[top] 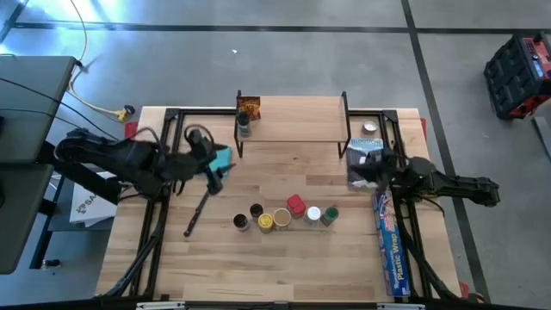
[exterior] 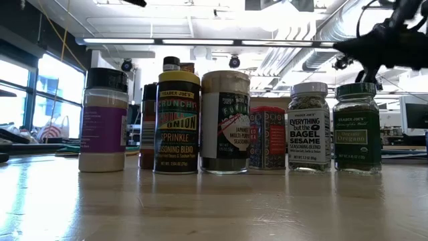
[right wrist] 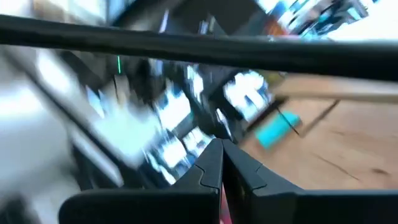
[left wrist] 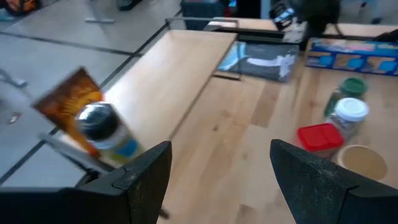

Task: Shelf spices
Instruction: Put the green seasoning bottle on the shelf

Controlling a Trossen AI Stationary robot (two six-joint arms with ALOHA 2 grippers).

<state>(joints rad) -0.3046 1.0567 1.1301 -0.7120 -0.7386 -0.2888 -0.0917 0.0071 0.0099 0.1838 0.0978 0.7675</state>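
Left of the shelf (top: 293, 119), left pincer (top: 225, 172) agape, spices (top: 284, 215) nearby, right pincer (right wrist: 222, 163) closed.

Shelf (top: 297, 119) top lies bare right of the packet (top: 249, 107) (jar (top: 244, 126) beside it)

A long blue plastic wrap box (top: 390, 245) lay at the wooden tabletop's (top: 284, 267) four o'clock edge. A red-and-black case (top: 519, 73) stood on the floor at two o'clock.
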